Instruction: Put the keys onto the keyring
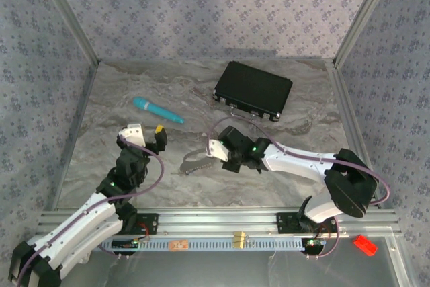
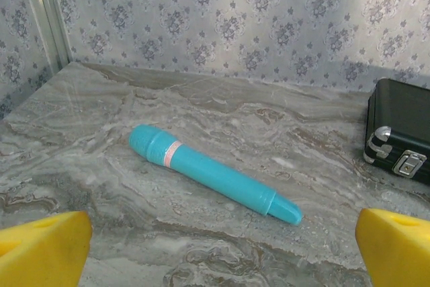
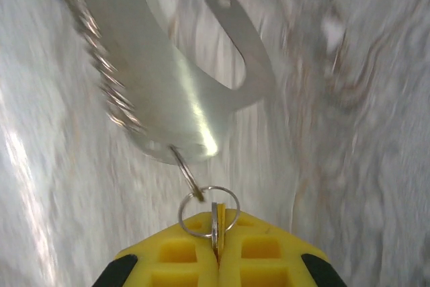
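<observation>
Closest to the right wrist lens, the yellow pads [image 3: 171, 253] of my right jaws were pressed together, clamped on a small metal split ring [image 3: 209, 212] that stood edge-on in the seam between them. From that ring a short wire link ran up to the keyring [image 3: 185, 102], a shiny, flat metal plate with an oval cut-out reaching away from the jaws over the worktop [image 1: 101, 112]. A silvery strand [image 3: 101, 78] ran along its left edge. From above, the plate sat just left of the right jaws, near the middle of the worktop.

My left jaws were wide apart with nothing between their pads [image 2: 40, 247]. They faced a teal microphone [image 2: 211, 179], with a black case [image 2: 403, 132] off to the far right.

I judged the keyring to be very light, its thin band stiff rather than springy, so it would swing and twist on that one link. The split ring looked hard, slick and narrow, a poor purchase that could slide out of the pads. For threading the keys, I reckoned the flat band of the plate the better place to steady it.
</observation>
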Robot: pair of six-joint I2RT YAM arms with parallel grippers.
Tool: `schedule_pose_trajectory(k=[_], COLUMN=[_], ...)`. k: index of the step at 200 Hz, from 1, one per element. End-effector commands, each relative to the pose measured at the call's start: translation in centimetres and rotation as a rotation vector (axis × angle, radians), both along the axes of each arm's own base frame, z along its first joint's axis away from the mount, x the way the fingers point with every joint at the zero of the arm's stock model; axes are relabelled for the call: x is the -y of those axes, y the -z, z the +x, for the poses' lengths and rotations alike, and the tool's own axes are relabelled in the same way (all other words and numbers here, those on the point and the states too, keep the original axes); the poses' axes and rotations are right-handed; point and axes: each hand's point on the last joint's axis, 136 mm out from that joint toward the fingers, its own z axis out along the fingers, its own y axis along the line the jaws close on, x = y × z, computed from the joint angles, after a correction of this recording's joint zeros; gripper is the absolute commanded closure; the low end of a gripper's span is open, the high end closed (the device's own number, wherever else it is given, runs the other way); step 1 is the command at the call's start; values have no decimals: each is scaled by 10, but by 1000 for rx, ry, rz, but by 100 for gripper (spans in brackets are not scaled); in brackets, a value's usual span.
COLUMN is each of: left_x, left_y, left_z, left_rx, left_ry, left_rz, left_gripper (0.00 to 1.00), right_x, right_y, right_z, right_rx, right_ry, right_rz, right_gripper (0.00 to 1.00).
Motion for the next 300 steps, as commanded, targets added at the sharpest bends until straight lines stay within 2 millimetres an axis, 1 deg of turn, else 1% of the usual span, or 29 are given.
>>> schedule_pose_trajectory(k=[1,16,40,49,62,69,92,106,111,122,132,138,144,146,153,154,157,158,163,176,189,195,204,228,251,263,276,287,300], left_x=[0,0,1,0,-2,-4,-6,-7,-8,-9,-9,-9,-9,-9,-9,-9,-8,-8,-8,-13,-23,-28,-33,-43,-53,-56,-56,-56,-56], left_y=[6,9,13,15,16,16,10,7,6,3,0,-1,-2,-3,-4,-4,-3,-3,-1,4,9,11,15,23,36,44,51,56,62], left_z=[0,1,2,3,5,6,8,10,11,14,17,20,23,24,28,28,30,31,34,40,46,49,53,62,69,72,75,78,81], left_rx=[-5,-13,-29,-35,-39,-41,-35,-33,-32,-31,-32,-33,-34,-34,-31,-33,-35,-35,-41,-66,-84,-88,-94,-111,-122,-134,-139,-132,-125], left_ry=[5,4,16,9,-3,-7,-11,-13,-16,-15,-10,-7,-2,0,9,10,16,18,26,19,-20,-38,-53,-73,-97,-100,-96,-90,-80], left_rz=[-22,-17,-23,-22,-20,-16,4,27,34,53,75,90,107,113,132,133,147,151,171,221,250,249,246,245,247,248,262,268,267], left_gripper=[0,1,1,0,1,1,1,1,0,0,1,1,1,1,0,1,1,0,0,1,1,0,1,1,1,1,1,0,0], right_x=[63,82,104,112,123,129,139,139,136,126,116,115,120,122,132,138,142,146,158,204,241,252,262,263,251,244,234,239,245], right_y=[23,32,38,40,41,40,24,7,-4,-29,-56,-73,-86,-94,-109,-109,-112,-117,-122,-119,-103,-95,-81,-65,-50,-39,-29,-25,-25], right_z=[-16,-19,-19,-20,-20,-20,-16,-7,-3,9,20,29,40,43,53,56,58,63,69,84,93,96,100,112,130,139,147,151,154], right_rx=[-25,-34,-16,-11,0,8,46,80,95,118,139,171,211,236,298,319,343,377,424,542,592,590,562,548,515,449,424,375,375], right_ry=[-2,3,8,7,12,19,73,148,189,294,373,423,486,503,569,590,600,621,668,842,963,1006,1040,1005,905,885,838,866,881], right_rz=[-293,-401,-551,-597,-649,-669,-643,-539,-464,-255,-12,135,262,310,422,443,464,498,538,596,591,600,631,688,638,671,686,690,733], right_gripper=[100,100,99,93,78,72,61,59,58,57,55,52,46,44,40,38,37,37,35,32,33,33,35,35,37,40,40,40,34])
